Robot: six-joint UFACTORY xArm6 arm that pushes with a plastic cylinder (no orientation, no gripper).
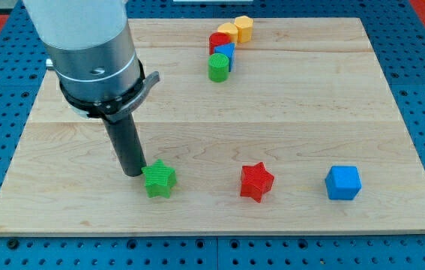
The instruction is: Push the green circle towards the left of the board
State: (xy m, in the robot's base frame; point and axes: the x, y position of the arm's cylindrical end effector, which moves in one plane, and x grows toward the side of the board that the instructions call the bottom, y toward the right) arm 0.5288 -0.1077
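The green circle [217,67] stands near the view's top centre, touching a blue block [225,54] just above it. A red block [218,40] and two yellow blocks [237,30] continue the cluster up and to the right. My tip [133,173] rests on the board far to the lower left of the green circle, right beside the left edge of a green star [159,179].
A red star [256,181] and a blue cube [343,182] lie along the view's bottom, to the right of the green star. The wooden board [309,112] sits on a blue perforated table.
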